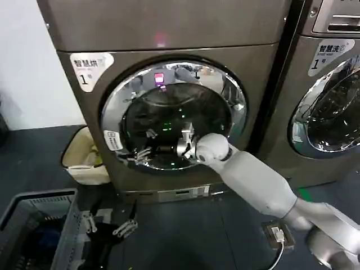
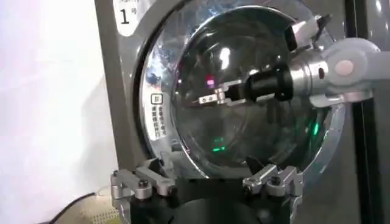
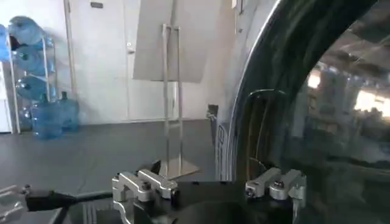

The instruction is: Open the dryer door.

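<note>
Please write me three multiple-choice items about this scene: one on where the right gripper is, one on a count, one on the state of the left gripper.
1. Where is the right gripper?
A. At the glass of the dryer door
B. Over a basket
C. Inside the drum

2. How many front-loading machines are there in the head view?
A. One
B. Two
C. Three

3. How do the jaws of the left gripper stand?
A. Open
B. Shut on a cloth
C. Shut on the chrome ring

Key: 1 A, it sits just before the dark glass. 2 B, the dryer and a neighbouring machine. 3 A, the jaws are wide apart and hold nothing.
</note>
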Controlling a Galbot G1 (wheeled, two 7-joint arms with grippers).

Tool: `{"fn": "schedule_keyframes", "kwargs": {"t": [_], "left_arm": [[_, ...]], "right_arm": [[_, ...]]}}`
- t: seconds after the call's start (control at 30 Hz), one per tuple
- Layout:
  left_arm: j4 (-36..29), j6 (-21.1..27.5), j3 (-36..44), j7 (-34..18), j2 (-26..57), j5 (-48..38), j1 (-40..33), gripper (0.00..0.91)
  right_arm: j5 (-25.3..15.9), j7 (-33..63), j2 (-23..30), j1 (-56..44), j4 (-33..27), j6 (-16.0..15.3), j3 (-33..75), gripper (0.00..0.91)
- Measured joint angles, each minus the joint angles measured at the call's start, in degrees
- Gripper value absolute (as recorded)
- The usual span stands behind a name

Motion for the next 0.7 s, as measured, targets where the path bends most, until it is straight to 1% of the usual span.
{"fn": "schedule_keyframes", "kwargs": {"t": [0.47, 0.7], "left_arm": [[-0.2, 0.1, -0.1, 0.0, 0.3, 0.0, 0.3, 0.907], [-0.1, 0.1, -1.3, 0.3, 0.8, -0.4, 0.3, 0.907]], "right_arm": [[-0.8, 0.1, 3.6, 0.3, -3.6, 0.3, -0.6, 0.907], [-0.8, -0.8, 5.0, 0.8, -4.7, 0.5, -1.1, 0.907]]}}
